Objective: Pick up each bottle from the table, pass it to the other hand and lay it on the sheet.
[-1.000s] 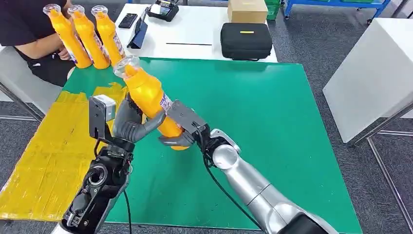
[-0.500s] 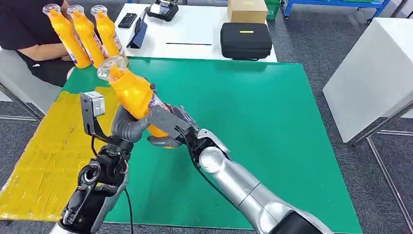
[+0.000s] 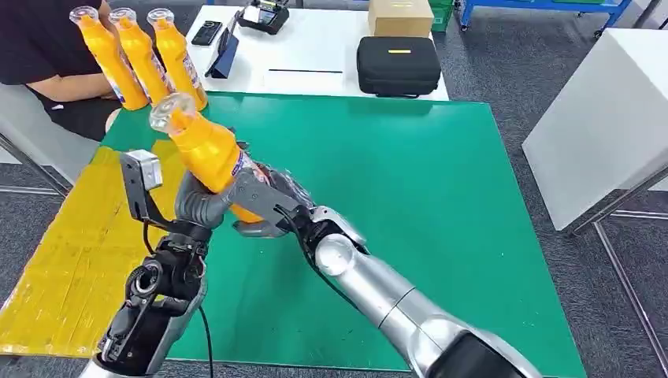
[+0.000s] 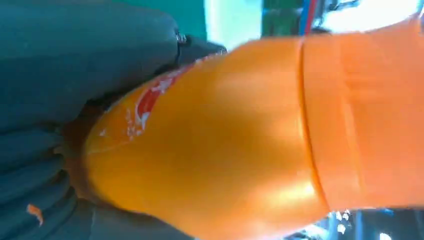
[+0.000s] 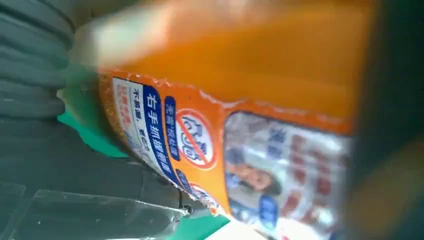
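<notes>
Nearest the camera, the two silver arms are rising from the lower edge and meeting over the near-left part of the green mat (image 3: 410, 205). The left hand (image 3: 201, 203) is curling its grey fingers around the lower body of an orange bottle (image 3: 206, 153), and the right hand (image 3: 264, 206) is letting go of the same bottle on the other side, just beside the left, so the bottle is passing to the left hand. The bottle is being held in the air, tilted with its clear cap pointing up and away to the left, above the border where the mat meets the yellow sheet (image 3: 75, 244). In the left wrist view the orange body (image 4: 240, 135) is lying against the grey fingers (image 4: 75, 65); in the right wrist view the printed label (image 5: 200, 145) is sitting right against the ribbed grey fingers (image 5: 35, 65).

Farther back, three more orange bottles (image 3: 142, 55) are standing close together at the far-left corner of the mat, beside a seated person (image 3: 47, 47) in a dark top. Beyond the mat, a white table (image 3: 315, 55) is carrying a black case (image 3: 398, 65), a cardboard box (image 3: 400, 17), a phone (image 3: 207, 33) and a dark device (image 3: 264, 16).
</notes>
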`<state>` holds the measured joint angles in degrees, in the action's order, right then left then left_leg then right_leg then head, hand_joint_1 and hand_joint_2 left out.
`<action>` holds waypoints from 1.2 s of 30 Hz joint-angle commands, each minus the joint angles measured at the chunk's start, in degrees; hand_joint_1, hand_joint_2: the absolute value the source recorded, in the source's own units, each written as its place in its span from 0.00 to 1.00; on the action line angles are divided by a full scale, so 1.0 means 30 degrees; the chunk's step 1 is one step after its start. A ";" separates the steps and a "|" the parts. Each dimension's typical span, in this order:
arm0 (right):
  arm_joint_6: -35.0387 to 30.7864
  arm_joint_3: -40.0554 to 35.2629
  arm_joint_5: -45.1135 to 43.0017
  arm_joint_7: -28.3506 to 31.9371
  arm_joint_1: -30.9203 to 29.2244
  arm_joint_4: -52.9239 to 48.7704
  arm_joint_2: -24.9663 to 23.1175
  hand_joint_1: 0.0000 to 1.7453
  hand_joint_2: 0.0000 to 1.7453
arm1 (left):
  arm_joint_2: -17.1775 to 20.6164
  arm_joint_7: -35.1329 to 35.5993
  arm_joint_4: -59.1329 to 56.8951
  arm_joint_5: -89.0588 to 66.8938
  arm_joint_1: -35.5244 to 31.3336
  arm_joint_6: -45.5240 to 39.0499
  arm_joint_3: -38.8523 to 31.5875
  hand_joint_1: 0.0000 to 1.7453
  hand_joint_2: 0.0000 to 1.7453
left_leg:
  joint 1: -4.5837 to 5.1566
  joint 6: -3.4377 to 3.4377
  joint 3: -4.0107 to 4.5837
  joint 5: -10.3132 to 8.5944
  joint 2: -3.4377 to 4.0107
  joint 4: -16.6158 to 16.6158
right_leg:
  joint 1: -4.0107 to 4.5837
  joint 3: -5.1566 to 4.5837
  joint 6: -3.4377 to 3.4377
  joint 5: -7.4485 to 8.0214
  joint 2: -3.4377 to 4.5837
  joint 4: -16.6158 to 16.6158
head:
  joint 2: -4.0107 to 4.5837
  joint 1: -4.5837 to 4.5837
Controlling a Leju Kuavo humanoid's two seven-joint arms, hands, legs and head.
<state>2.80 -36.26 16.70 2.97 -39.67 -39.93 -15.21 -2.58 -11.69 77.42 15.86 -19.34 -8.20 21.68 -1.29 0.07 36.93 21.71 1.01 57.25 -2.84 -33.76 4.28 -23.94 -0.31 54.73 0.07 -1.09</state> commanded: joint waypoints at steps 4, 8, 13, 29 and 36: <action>-0.0766 0.1923 0.0058 -0.0034 -0.0062 -0.0678 0.1493 0.00 0.00 | 0.2575 0.4104 -0.2568 -1.6269 -0.0926 -0.5049 -0.1459 1.00 1.00 | -0.0006 0.0006 -0.0044 0.0005 -0.0037 -0.0003 | 0.0014 0.0031 -0.0080 -0.0020 -0.0026 0.0006 | 0.0000 -0.0015; 0.0002 0.4222 0.0579 -0.0679 0.1655 -0.4586 0.2775 0.00 0.00 | 0.3109 0.4884 -0.5605 -2.2698 -0.0744 -0.4901 -0.3593 1.00 1.00 | -0.0003 0.0006 -0.0073 -0.0005 -0.0018 -0.0028 | 0.0004 0.0057 -0.0072 -0.0012 -0.0008 -0.0018 | 0.0000 -0.0015; 0.0396 0.5062 0.1155 -0.0954 0.2577 -0.6678 0.2885 0.00 0.00 | 0.3243 0.6299 -0.7883 -2.7094 -0.0897 -0.3784 -0.3304 1.00 1.00 | -0.0004 0.0001 -0.0071 0.0011 -0.0019 -0.0009 | 0.0014 0.0050 -0.0102 -0.0028 -0.0004 0.0005 | 0.0000 -0.0008; 0.1203 0.4675 0.0755 -0.1333 0.3301 -0.7745 0.3524 0.00 0.00 | 0.3168 0.5422 -1.4712 -2.9127 -0.2543 -0.1534 -0.1357 0.00 0.00 | -0.0012 0.0004 -0.0050 0.0014 -0.0023 0.0010 | 0.0020 0.0030 -0.0090 -0.0029 -0.0009 0.0008 | 0.0000 -0.0007; 0.0833 0.4964 0.0179 -0.1123 0.4427 -0.9635 0.3882 0.00 0.00 | 0.3027 0.4474 -0.7932 -2.5561 -0.0399 -0.3538 -0.3286 0.00 0.00 | -0.0022 0.0011 -0.0048 0.0038 -0.0030 0.0032 | 0.0033 0.0044 -0.0115 -0.0045 -0.0009 0.0020 | 0.0000 -0.0007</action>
<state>6.01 -22.25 18.82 -0.83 -28.51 -64.00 -5.51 6.29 4.63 38.71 -70.29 -23.95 -14.65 15.87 -1.30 0.05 36.94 21.68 1.09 57.26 -2.84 -33.85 4.28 -23.93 -0.24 54.74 0.07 -1.11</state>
